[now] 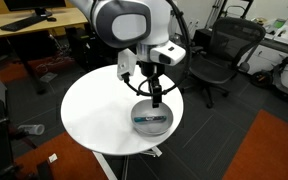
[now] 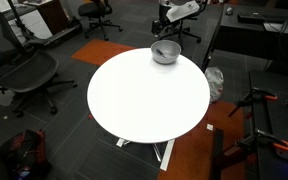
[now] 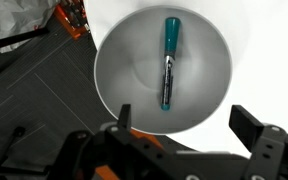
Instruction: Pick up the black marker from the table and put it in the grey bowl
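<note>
The black marker (image 3: 169,62), dark with a teal section, lies inside the grey bowl (image 3: 119,60) in the wrist view. The bowl stands near the edge of the round white table (image 1: 94,110) in both exterior views (image 1: 151,119) (image 2: 165,52). The marker shows faintly in the bowl in an exterior view (image 1: 150,117). My gripper (image 3: 184,122) is open and empty, hovering straight above the bowl; it also shows above the bowl in an exterior view (image 1: 156,98). In the other exterior view the arm is near the bowl (image 2: 168,38).
Black office chairs (image 1: 219,55) (image 2: 24,75) stand around the table. Wooden desks (image 1: 29,30) are at the back. An orange carpet patch (image 1: 269,150) lies on the dark floor. A white bag (image 2: 215,82) sits by the table.
</note>
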### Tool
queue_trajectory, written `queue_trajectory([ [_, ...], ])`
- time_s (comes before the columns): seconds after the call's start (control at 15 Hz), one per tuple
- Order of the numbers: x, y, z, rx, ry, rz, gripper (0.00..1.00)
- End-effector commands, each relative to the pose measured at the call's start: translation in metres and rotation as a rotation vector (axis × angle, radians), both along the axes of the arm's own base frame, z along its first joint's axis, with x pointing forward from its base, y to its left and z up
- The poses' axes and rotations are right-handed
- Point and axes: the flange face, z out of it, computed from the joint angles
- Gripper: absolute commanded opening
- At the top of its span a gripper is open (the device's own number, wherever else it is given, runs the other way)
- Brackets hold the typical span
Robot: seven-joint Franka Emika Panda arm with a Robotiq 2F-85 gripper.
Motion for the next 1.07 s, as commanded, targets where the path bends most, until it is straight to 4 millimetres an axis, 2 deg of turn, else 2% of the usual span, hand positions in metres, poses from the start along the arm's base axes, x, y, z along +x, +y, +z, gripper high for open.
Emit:
queue_trajectory([
  [0.0, -0.038, 0.023, 0.037, -0.01, -0.002, 0.041, 1.0],
  [0.4, -0.086, 0.061, 0.08, -0.031, -0.029, 0.131, 1.0],
  [0.73, -0.113, 0.079, 0.1, -0.056, -0.046, 0.178, 1.0],
  [0.8, -0.095, 0.069, 0.092, -0.042, -0.019, 0.168, 1.0],
  [1.0, -0.097, 0.071, 0.093, -0.042, -0.02, 0.171, 1.0],
])
